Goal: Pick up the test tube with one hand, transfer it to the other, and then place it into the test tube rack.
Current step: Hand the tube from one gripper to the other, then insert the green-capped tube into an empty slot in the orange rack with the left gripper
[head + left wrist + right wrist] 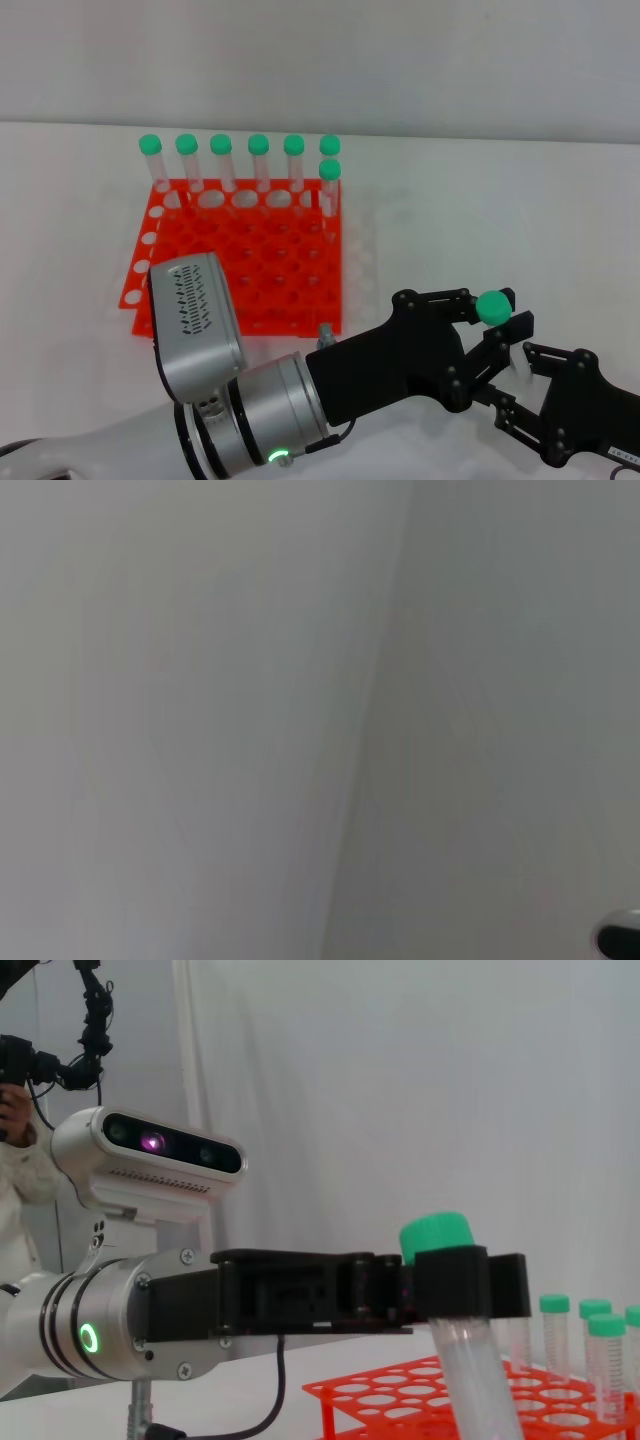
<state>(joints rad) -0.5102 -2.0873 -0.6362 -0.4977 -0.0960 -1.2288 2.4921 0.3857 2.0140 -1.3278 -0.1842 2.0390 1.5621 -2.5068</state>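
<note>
Nearest, the left gripper (487, 335) has its fingers clamped on the test tube (493, 308) just under its green cap, held near-right above the table (500, 200). Right of it, the right gripper (520, 385) touches the tube; whether it grips, I cannot tell. Far left stands the test tube rack (240, 270). Light, stiff and slick, the tube is probably best held below the cap.

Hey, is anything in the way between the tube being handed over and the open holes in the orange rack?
Nothing visible blocks it. The test tube is held at the left hand, off the rack's right front corner. The test tube rack has seven other tubes only at its far edge, so the nearer holes are open.
</note>
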